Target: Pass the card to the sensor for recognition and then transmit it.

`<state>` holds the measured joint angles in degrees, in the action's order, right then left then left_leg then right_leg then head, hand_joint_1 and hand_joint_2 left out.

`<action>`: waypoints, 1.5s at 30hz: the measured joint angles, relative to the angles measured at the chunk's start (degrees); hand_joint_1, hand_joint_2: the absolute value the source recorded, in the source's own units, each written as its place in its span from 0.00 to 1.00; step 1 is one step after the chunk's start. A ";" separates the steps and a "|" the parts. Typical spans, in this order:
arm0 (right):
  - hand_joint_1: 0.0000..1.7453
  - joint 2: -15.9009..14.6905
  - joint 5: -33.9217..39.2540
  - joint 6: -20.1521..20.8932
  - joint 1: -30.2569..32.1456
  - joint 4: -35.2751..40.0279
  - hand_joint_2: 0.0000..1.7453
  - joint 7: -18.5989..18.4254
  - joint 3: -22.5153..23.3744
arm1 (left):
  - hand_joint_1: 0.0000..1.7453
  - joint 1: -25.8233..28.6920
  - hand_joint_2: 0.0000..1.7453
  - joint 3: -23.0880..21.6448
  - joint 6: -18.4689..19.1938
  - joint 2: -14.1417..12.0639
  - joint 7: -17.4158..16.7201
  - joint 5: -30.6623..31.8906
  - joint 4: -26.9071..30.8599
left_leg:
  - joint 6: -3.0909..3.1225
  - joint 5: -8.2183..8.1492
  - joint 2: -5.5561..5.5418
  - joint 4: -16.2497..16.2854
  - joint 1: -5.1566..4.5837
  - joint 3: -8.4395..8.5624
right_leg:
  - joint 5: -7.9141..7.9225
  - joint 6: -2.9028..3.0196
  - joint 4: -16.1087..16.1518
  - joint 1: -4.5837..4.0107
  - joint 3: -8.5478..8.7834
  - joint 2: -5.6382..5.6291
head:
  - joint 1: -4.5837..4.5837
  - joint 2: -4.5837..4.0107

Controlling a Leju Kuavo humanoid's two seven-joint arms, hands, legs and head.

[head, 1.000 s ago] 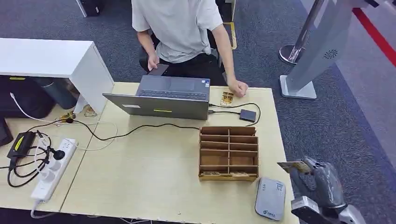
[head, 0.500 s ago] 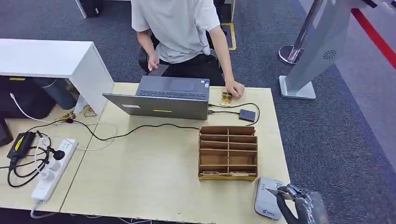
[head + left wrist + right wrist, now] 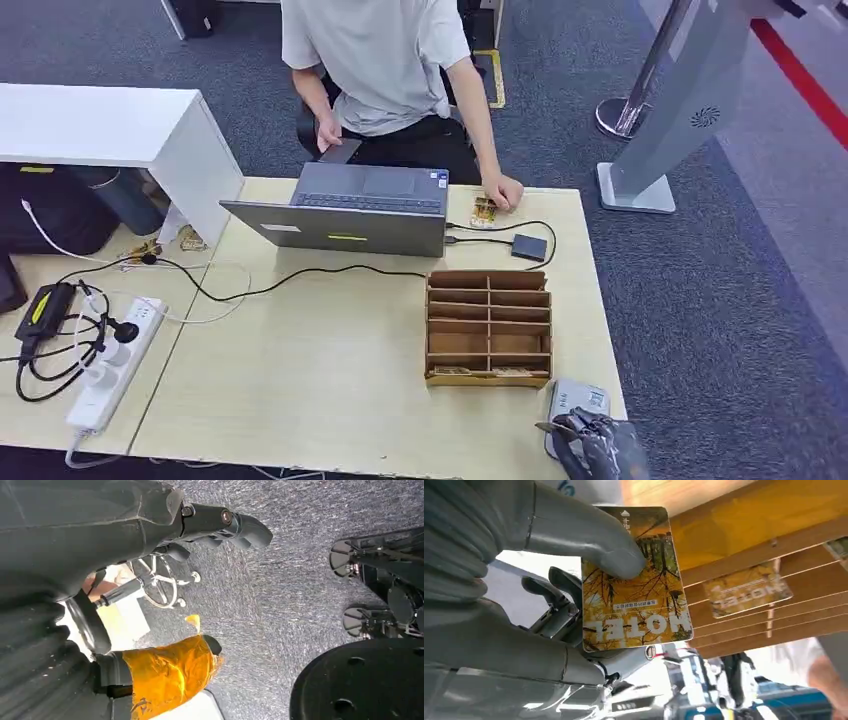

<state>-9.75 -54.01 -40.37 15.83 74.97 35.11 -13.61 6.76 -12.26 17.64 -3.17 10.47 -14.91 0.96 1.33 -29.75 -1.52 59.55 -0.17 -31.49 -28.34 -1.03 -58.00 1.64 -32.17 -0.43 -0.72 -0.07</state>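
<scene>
Head view: right hand [image 3: 597,447] holds card [image 3: 634,580] over sensor [image 3: 578,397] at table edge [image 3: 612,360].

The yellow-orange card with tree print [image 3: 634,580], held by the right hand [image 3: 549,580] btw thumb and fingers, carries the word "HOTEL" in big white letters, seen upside down in the right wrist view. Above it there is a line of small characters, too small to read. A second card of same yellow design [image 3: 748,589], lying in a slot of the brown wooden compartment box [image 3: 774,535], also shows "HOTEL", upside down too. The grey flat sensor pad [image 3: 580,400] has a small blue logo, not readable.
</scene>
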 joint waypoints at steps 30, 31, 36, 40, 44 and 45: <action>1.00 -16.24 -32.50 4.83 -42.93 2.67 1.00 -29.58 -11.55 | 0.00 -3.06 1.00 -6.06 1.38 -3.34 -1.53 3.50 0.00 | -0.03 0.58 0.35 0.01 -0.06 -0.20 | 0.65 0.02 -0.12 0.04 -0.15 -0.41 | 0.00 0.00; 1.00 -15.53 -33.61 4.94 -46.45 -1.33 1.00 -30.88 -13.61 | 0.00 -3.26 1.00 -6.34 1.38 -3.47 -1.77 3.87 0.00 | -0.11 0.65 0.28 0.01 -0.04 -0.21 | 0.66 0.01 -0.12 0.03 -0.15 -0.37 | 0.02 0.00; 1.00 -10.05 -35.17 3.96 -59.35 -18.57 1.00 -38.81 -22.55 | 0.00 -3.81 1.00 -7.72 1.42 -4.28 -3.32 5.12 0.04 | -0.18 0.73 0.19 0.01 0.05 -0.25 | 0.73 0.06 -0.17 -0.01 -0.23 -0.30 | -0.02 0.00; 1.00 -5.08 -35.17 2.56 -65.25 -29.73 1.00 -43.41 -28.15 | 0.00 -3.98 1.00 -8.61 1.33 -4.79 -4.61 5.73 0.46 | -0.22 0.75 0.19 0.01 0.11 -0.26 | 0.74 0.08 -0.18 -0.09 -0.24 -0.33 | 0.00 0.00; 0.00 -1.16 -35.17 1.94 -67.01 -36.11 1.00 -44.22 -30.28 | 0.00 -4.00 1.00 -9.03 0.94 -4.79 -5.12 5.73 0.96 | -0.22 0.75 0.14 0.01 0.13 -0.34 | 0.74 0.09 -0.17 -0.10 -0.31 -0.27 | 0.00 0.00; 0.00 -0.49 -35.17 1.62 -67.13 -37.15 1.00 -44.14 -30.67 | 0.00 -3.98 1.00 -9.05 0.90 -4.79 -5.18 5.73 1.01 | -0.22 0.75 0.11 0.01 0.13 -0.35 | 0.74 0.09 -0.17 -0.10 -0.32 -0.24 | 0.00 0.00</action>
<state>-10.23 -89.18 -38.75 -51.30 37.82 -9.03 -44.28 2.78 -21.31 18.53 -7.96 5.29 -9.18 1.97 1.11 -29.00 -1.40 59.56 -0.04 -31.84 -27.60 -0.95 -58.17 1.53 -32.49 -0.67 -0.72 -0.07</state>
